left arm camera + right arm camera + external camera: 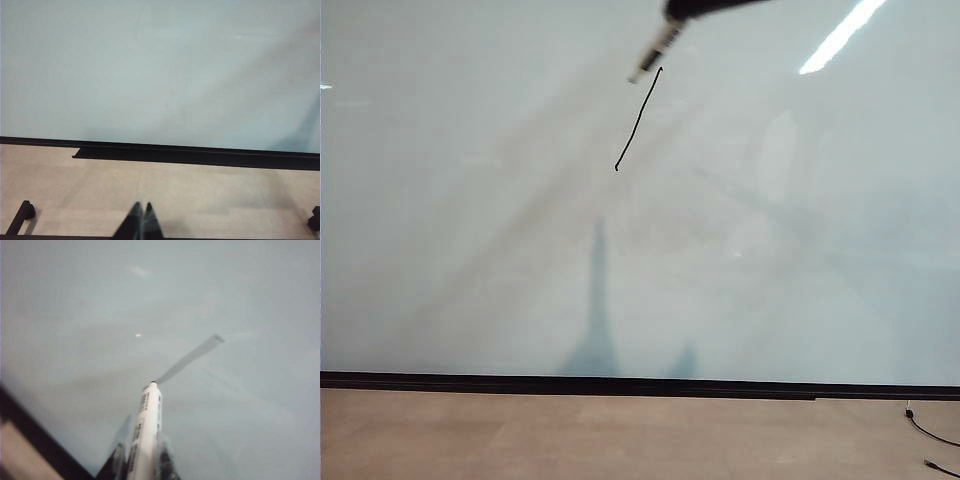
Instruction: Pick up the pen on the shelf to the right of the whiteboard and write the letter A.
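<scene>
The whiteboard (470,220) fills the exterior view, pale and glossy. On it stands one slanted black stroke (638,120), the only line of the letter A that shows. The pen (655,55), white with dark marks, comes in from the top edge, its tip just left of the stroke's upper end; I cannot tell if it touches the board. My right gripper (695,8) is shut on the pen (146,430), fingers on either side of its barrel (144,447). My left gripper (142,206) is shut and empty, low over the beige floor, facing the whiteboard (160,70).
A thin black strip (620,384) runs along the board's lower edge, with a black ledge (200,156) in front of it. Beige floor (620,435) lies below. A black cable (932,432) lies at the lower right. Dark frame feet (22,215) stand near the left gripper.
</scene>
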